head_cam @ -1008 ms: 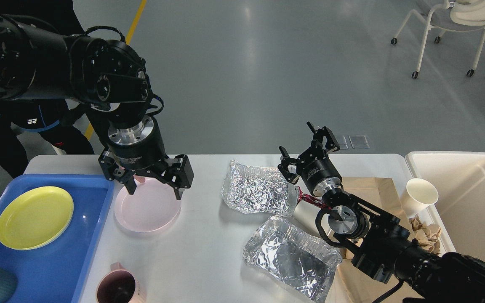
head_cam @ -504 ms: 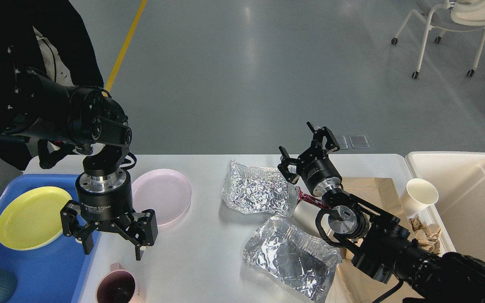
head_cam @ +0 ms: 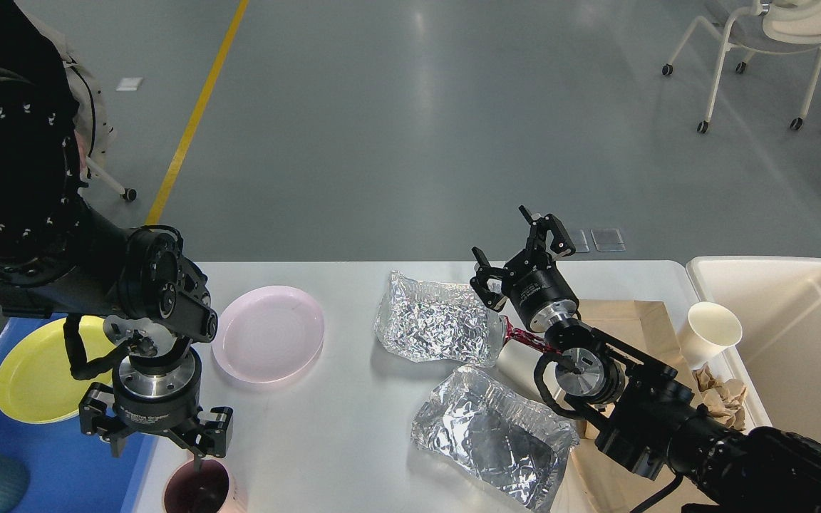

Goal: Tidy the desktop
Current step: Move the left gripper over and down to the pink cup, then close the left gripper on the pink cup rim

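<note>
Foil bags (head_cam: 437,322) beside pink plate (head_cam: 269,333)

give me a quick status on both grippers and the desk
Left gripper open, just over the pink mug. Right gripper open, raised, empty. Desktop cluttered: pink plate, foil bags, paper cup.

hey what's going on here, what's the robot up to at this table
A two-armed robot is tidying the desktop. Its left hand hangs open just over a pink mug at the near edge, one finger above the mug's rim, holding nothing yet. The right hand is open and raised above crumpled foil, also empty. A pink plate, two foil bags, a paper cup and brown paper sit on the table.
</note>
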